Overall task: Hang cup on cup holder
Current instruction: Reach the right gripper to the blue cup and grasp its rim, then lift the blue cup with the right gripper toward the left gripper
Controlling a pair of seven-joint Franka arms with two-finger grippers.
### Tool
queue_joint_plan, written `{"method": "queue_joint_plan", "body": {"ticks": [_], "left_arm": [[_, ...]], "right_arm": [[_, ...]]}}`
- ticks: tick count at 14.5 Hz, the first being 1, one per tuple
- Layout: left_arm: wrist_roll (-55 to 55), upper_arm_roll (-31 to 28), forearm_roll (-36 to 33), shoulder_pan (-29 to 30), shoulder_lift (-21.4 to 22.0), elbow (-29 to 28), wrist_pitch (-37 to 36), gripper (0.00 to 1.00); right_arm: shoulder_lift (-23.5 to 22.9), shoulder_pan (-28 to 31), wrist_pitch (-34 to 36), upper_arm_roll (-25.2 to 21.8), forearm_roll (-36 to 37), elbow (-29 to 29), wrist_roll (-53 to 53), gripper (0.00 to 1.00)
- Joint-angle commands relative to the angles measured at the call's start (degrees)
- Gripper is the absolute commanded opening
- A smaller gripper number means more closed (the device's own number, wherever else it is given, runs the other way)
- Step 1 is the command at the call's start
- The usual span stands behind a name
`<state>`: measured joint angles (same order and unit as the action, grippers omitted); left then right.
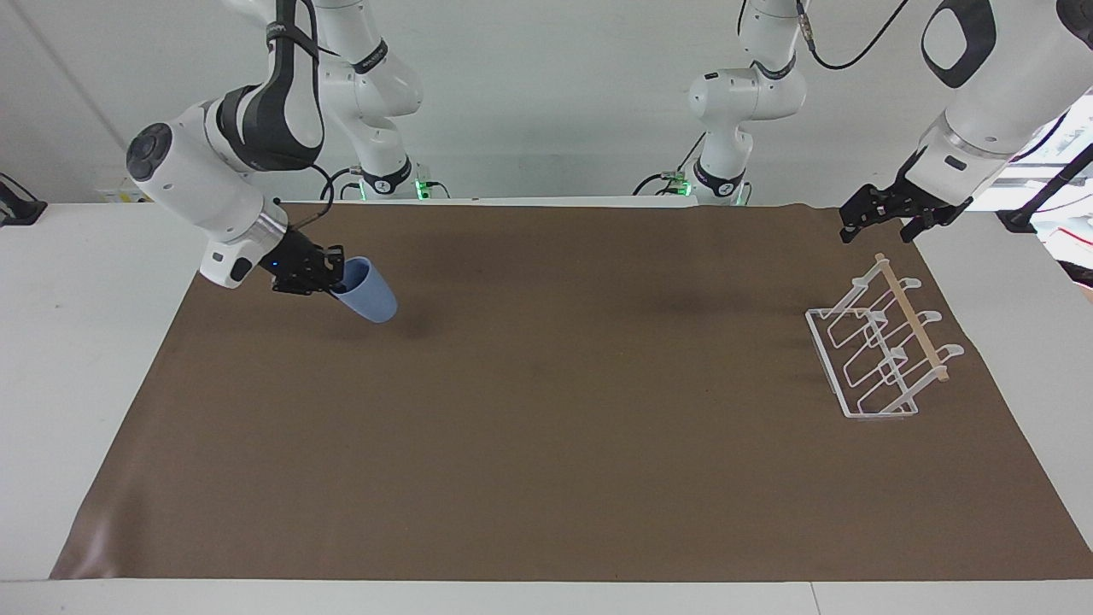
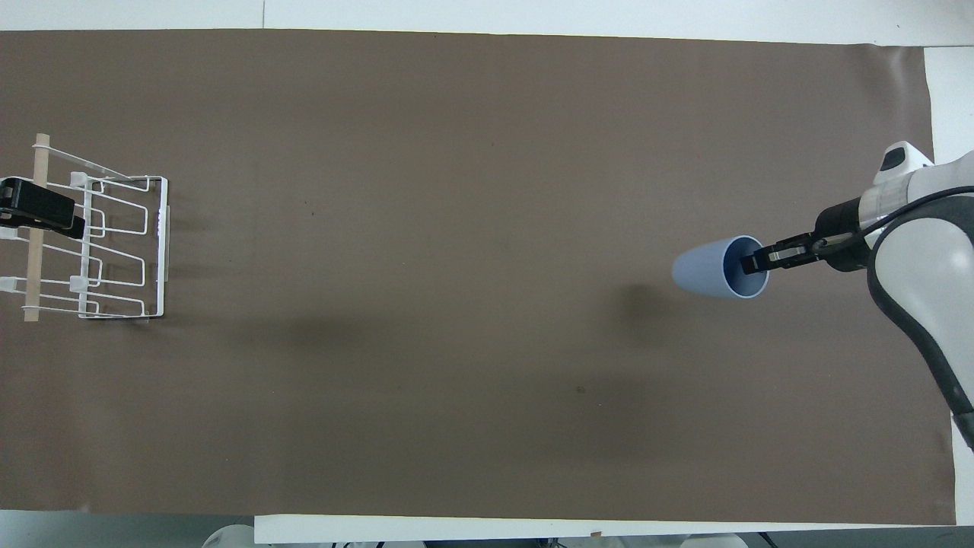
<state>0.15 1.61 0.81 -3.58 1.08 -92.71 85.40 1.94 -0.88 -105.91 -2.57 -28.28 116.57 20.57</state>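
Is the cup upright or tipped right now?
Tipped. The cup hangs off the mat, mouth toward the right gripper pinching its rim, base angled away and down; its shadow lies apart.

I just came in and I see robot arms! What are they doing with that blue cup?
The right gripper has its fingers pinched on the rim of the blue cup and holds it tilted in the air above the brown mat, at the right arm's end of the table. The white wire cup holder stands at the left arm's end, with no cup on it yet. The left gripper waits above the holder.
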Motion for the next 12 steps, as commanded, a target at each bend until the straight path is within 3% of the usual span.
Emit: {"method": "queue_joint_plan", "body": {"ticks": [1, 6, 12], "left_arm": [[-12.1, 0.0, 0.9, -5.1, 2.0, -2.5, 0.3, 1.00], [-43.8, 0.0, 7.7, -12.3, 4.0, -6.3, 4.1, 1.00], [-78.9, 0.0, 18.3, -18.7, 4.5, -7.1, 8.6, 1.00]], "right_arm": [[-0.4, -5.7, 0.4, -0.1, -8.7, -0.4, -7.5, 0.00], [-0.2, -13.5, -2.2, -0.1, -16.7, 0.2, -15.1, 0.00], [0.0, -17.6, -3.0, 0.2, -19.0, 0.8, -18.8, 0.00]]}}
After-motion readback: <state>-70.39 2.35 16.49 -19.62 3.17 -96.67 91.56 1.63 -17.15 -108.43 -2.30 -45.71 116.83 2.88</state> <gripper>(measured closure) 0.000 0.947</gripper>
